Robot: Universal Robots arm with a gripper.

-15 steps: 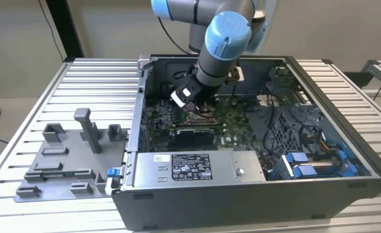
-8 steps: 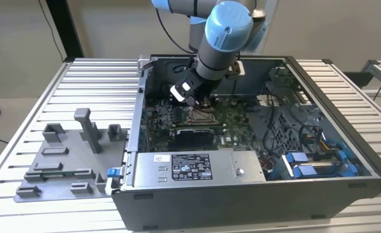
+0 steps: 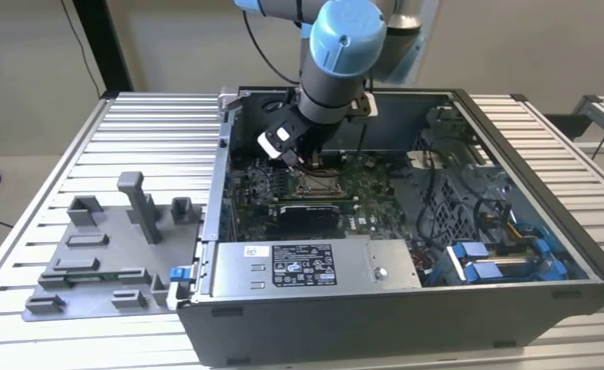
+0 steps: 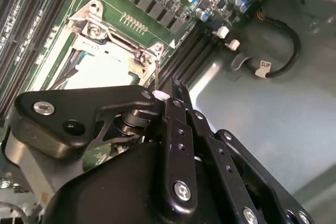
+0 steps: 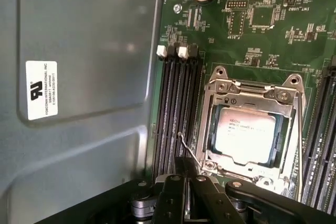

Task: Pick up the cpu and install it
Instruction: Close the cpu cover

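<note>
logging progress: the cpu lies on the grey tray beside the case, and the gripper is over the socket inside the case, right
Not quite. The cpu lies in the socket, within its metal frame, not on the tray, as the first wrist view shows. The gripper is over the socket inside the case, as you say.

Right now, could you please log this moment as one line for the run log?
chip: in socket | claw: low beside socket's thin lever | tray: outside case
</note>
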